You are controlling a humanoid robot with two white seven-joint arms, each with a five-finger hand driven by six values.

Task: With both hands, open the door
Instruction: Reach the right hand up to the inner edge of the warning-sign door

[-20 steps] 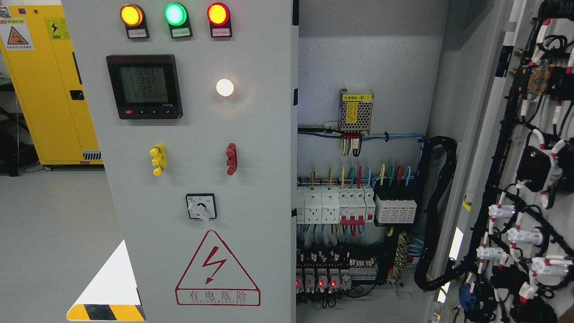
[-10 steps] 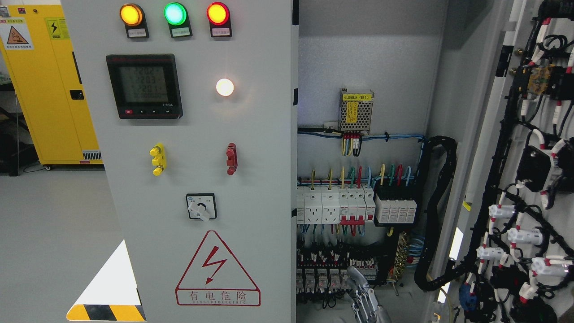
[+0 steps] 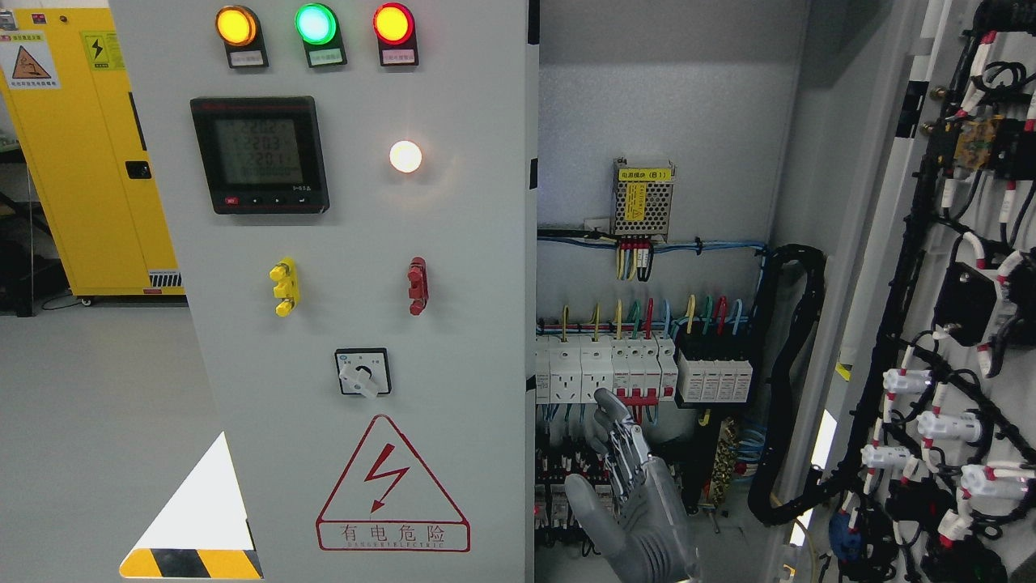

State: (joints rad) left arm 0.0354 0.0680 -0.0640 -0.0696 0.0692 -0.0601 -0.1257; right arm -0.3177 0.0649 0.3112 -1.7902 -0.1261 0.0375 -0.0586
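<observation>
A tall pale-grey metal cabinet door (image 3: 356,324) fills the left and middle of the head view, standing closed. Its right edge runs straight down just left of the opened compartment. On its face sit three round lamps (image 3: 316,24), amber, green and red, above a black-framed digital meter (image 3: 259,154), a glowing white round lamp (image 3: 405,156), a yellow terminal block (image 3: 283,287), a red terminal block (image 3: 417,286), a small rotary switch (image 3: 363,372) and a red triangular lightning warning sign (image 3: 392,486).

To the right, the second grey door (image 3: 955,324) is swung wide open, its inner side covered in black cable bundles and white connectors. Between the two doors the cabinet interior shows a perforated metal power supply with a yellow label (image 3: 643,198), a row of white circuit breakers (image 3: 603,368) with coloured wires above them, and a thick black corrugated conduit (image 3: 789,380).

A silver-grey robot hand (image 3: 631,502) rises from the bottom edge, right of the middle, so it is the right hand. Its fingers (image 3: 619,429) are straight and relaxed, pointing up, the thumb stuck out to the left; it grips nothing. The fingertips lie in front of the lower edge of the breaker row, just right of the closed door's edge; whether they touch anything I cannot tell.

A yellow safety cabinet (image 3: 89,154) stands in the far left background on the grey floor (image 3: 97,421).
</observation>
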